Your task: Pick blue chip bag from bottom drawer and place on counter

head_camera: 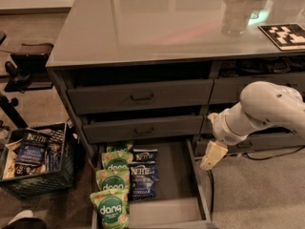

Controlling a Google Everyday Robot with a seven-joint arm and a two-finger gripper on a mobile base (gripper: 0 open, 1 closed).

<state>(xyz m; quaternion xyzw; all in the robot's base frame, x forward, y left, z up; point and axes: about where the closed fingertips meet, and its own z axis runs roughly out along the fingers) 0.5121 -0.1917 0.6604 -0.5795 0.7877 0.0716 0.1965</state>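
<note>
The bottom drawer (174, 178) is pulled open at the foot of the cabinet. A dark navy Kettle blue chip bag (141, 181) lies flat on its floor, left of centre, and a second navy bag (144, 155) lies just behind it. My gripper (213, 155) is cream-coloured and points down. It hangs over the drawer's right wall, to the right of the blue bags and above them, and holds nothing that I can see. The white arm (267, 108) comes in from the right. The glossy counter (152, 25) spreads above the drawers.
Four green "dang" bags (113, 181) line the drawer's left side. Two upper drawers with bar handles (142, 98) are shut. A black crate (35, 159) with more Kettle bags stands on the floor at left. A checkered marker (285, 35) and a clear cup (234, 15) sit on the counter.
</note>
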